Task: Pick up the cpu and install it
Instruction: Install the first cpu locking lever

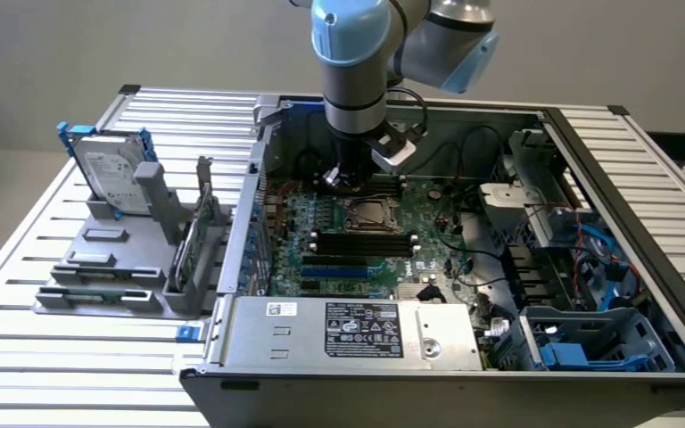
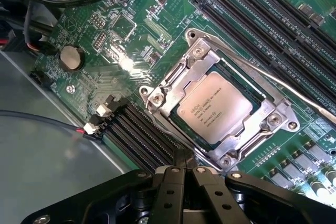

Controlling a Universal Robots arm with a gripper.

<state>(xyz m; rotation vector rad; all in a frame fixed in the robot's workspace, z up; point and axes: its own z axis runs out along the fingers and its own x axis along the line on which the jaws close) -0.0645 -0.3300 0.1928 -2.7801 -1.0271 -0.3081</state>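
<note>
1. Hard drive (image 1: 113,168): silver, labelled, with a blue bracket. It stands upright in a grey moulded rack (image 1: 99,272) near the exterior view's left edge of the slatted aluminium table (image 1: 33,357). We judge the upright slot leaves its top edge free for a grasp from above.
2. Motherboard (image 1: 318,223): green, densely printed, ribbed with long black memory slots. It lies flat on the floor of the open steel case (image 1: 628,178).
3. Gripper (image 2: 184,163): black, angular metal fingers pressed together with nothing between them. It hangs over the motherboard's far edge, just beside the socket and clear of the chip.
4. Cpu (image 2: 223,107): small flat square with a matte silver-grey lid and faint print. It lies level in the socket at the middle of the motherboard, apart from the gripper. We judge it already seated.
5. Socket frame (image 2: 157,98): bright stamped steel, screwed at its corners, bordering the cpu on all sides to keep it square. A thin wire lever (image 2: 294,95) runs alongside; we cannot tell whether it is latched.
6. Blue plastic bay (image 1: 563,355): boxy and glossy, in the case's near corner at the exterior view's right.
</note>
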